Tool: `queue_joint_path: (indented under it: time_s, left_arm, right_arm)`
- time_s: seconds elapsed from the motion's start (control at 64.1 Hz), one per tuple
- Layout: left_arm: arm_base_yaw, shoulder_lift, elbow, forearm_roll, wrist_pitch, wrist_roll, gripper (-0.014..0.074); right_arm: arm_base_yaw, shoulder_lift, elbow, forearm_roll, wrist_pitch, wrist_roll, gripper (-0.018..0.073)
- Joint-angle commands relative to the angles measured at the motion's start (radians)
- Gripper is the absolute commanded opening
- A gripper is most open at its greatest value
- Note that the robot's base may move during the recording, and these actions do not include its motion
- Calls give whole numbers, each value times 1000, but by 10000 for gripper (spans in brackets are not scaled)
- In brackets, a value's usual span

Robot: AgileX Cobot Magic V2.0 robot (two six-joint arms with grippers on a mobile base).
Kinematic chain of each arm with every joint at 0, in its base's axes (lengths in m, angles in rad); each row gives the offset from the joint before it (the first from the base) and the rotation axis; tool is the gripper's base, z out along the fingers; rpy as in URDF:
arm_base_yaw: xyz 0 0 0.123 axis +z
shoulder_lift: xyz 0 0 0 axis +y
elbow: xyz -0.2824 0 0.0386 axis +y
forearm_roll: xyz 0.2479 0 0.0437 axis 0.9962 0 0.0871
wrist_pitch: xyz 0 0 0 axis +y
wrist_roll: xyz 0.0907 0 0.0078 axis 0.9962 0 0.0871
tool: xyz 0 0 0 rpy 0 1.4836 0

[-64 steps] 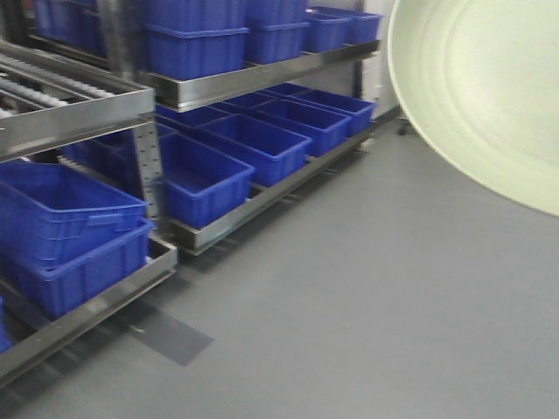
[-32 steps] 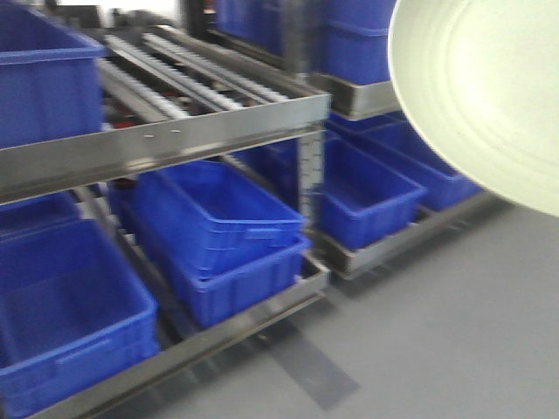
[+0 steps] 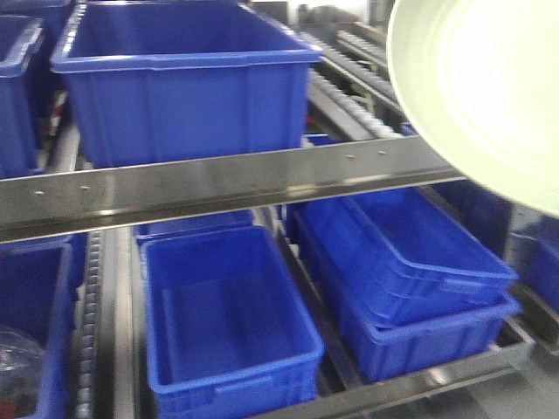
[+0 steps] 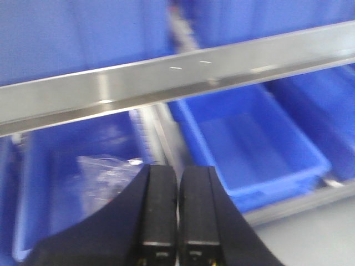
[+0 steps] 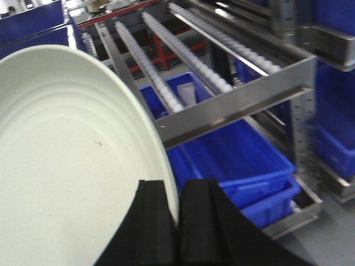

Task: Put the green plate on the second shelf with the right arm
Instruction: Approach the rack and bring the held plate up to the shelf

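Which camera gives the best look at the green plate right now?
The right wrist view: the green plate fills its left half, rings and rim visible, edge pinched in the right hand. The front view shows only part of it, top right. The left wrist view shows none.

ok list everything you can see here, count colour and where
plate: one, pale green, held up at upper right, clamped by the right gripper
bins: several, blue, some on the upper shelf level, others below, two stacked at lower right
rack: one, grey metal, beam across the front view, roller rails behind
plastic bag: one, clear, inside a lower-left bin
floor: grey, right of the rack
left gripper: one, black, shut, empty
right gripper: one, black, shut on the plate's rim
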Motion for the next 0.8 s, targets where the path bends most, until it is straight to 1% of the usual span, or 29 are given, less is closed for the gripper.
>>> queue_joint_path:
  time_s: [0.0, 0.78]
  left_arm:
    - [-14, -20, 42, 1, -63, -5, 125]
    - [-14, -20, 42, 1, -63, -5, 125]
  right_arm:
    - [1, 5, -33, 1, -114, 1, 55]
    - [1, 5, -33, 1, -114, 1, 55]
